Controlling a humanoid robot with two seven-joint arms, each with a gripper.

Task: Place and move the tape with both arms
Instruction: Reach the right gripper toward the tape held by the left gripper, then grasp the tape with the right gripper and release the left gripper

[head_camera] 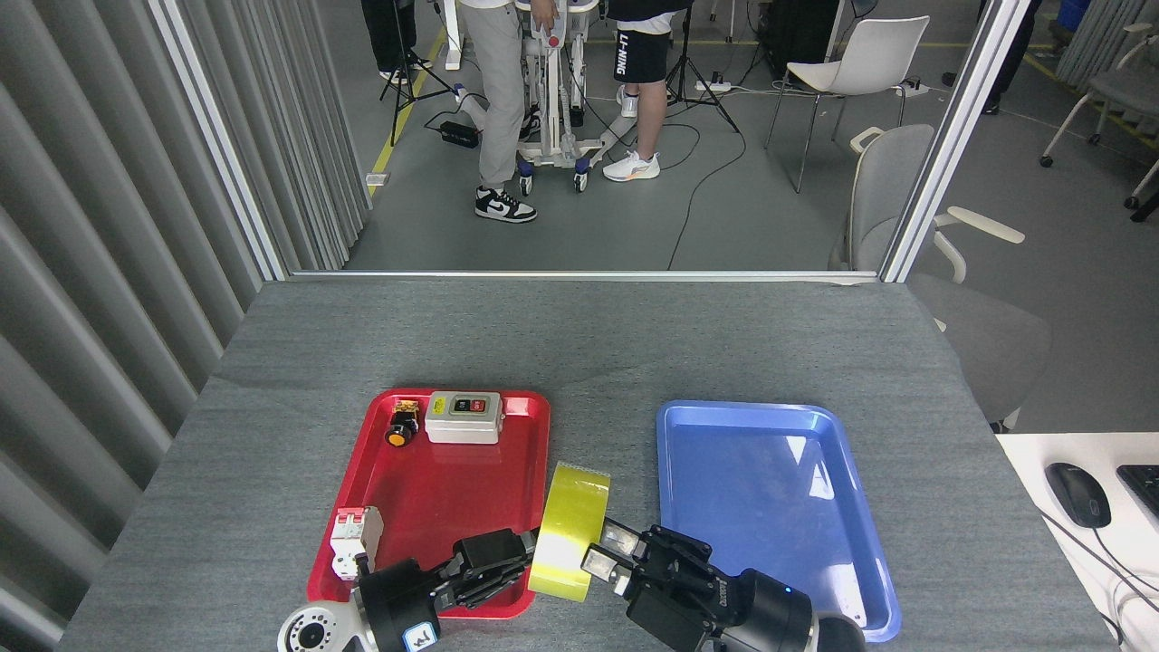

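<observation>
Grey felt-textured worktop [579, 344] fills the lower frame. Glossy blue rectangular plastic tray [838, 561] at 4 o'clock of the worktop centre, nothing in it. Glossy red rectangular plastic tray [435, 498] at 7 o'clock, well apart from the blue one.

Two white-cased robot arms with black wrists enter at 6 o'clock. Wide roll of glossy translucent yellow packing tape [569, 534] is held on edge above the worktop in the gap between the trays, just beside the red tray's right rim, tilted a little, curved face toward the camera.

Left black multi-fingered claw [493, 561] sits at 9 o'clock of the roll, fingers bunched against the roll's left side; whether it grips, cannot tell. Right black claw [611, 552] at 3 o'clock of the roll, its pale fingertips [598, 563] pressed on the roll's right side, narrow spread; real grip or mere contact, cannot tell.

In the red tray: grey rectangular switch box with two buttons [464, 417] at 12 o'clock, small round black-and-orange push button [401, 426] just left of it, white-and-red circuit breaker [351, 541] at 8 o'clock by the left rim.
</observation>
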